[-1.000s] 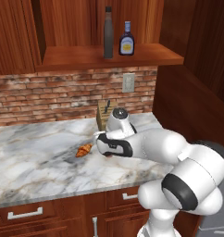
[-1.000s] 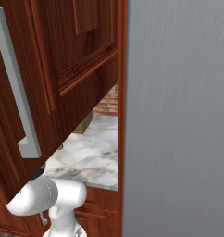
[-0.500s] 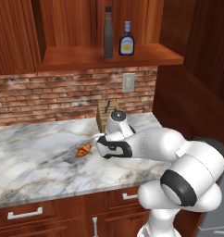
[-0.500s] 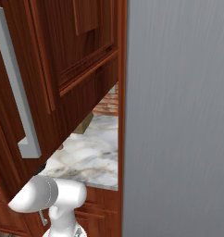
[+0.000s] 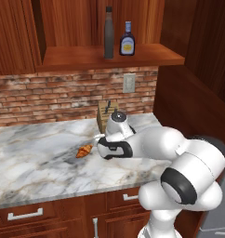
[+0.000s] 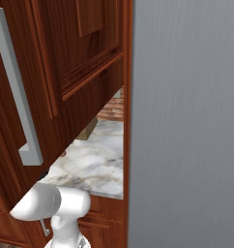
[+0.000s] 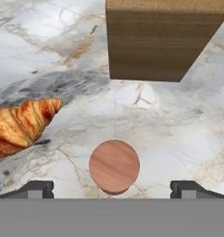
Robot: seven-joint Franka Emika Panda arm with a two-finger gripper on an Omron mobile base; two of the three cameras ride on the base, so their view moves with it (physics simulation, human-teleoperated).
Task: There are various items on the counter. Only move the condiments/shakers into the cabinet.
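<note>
Landmark: tan wooden knife block with black handles [image 5: 105, 116], standing on the white-grey marble surface with brownish veins [image 5: 35, 158], against the red brick back wall [image 5: 49, 95].
Shaker: short brown cylindrical wooden shaker [image 7: 114, 166], upright on the surface just in front of the knife block, seen from above as a round wood-grain top.
Claw: the robot's claw [image 7: 113, 189] hangs over the shaker with its two dark fingertips [image 7: 36, 189] spread as wide as they go, one to each side of the shaker, touching nothing and holding nothing.
Croissant: small golden-orange croissant [image 5: 84, 150], lying on the surface beside the knife block, on the side away from the corner wall, near the shaker.
Bottles: tall grey bottle with a black cap [image 5: 109, 33] and small dark-blue bottle with a yellow label [image 5: 127, 40], side by side on the flat shelf board of the reddish-brown wooden wall cabinet [image 5: 109, 56], directly above the knife block.
Writing: the yellow label is too small to read.
</note>
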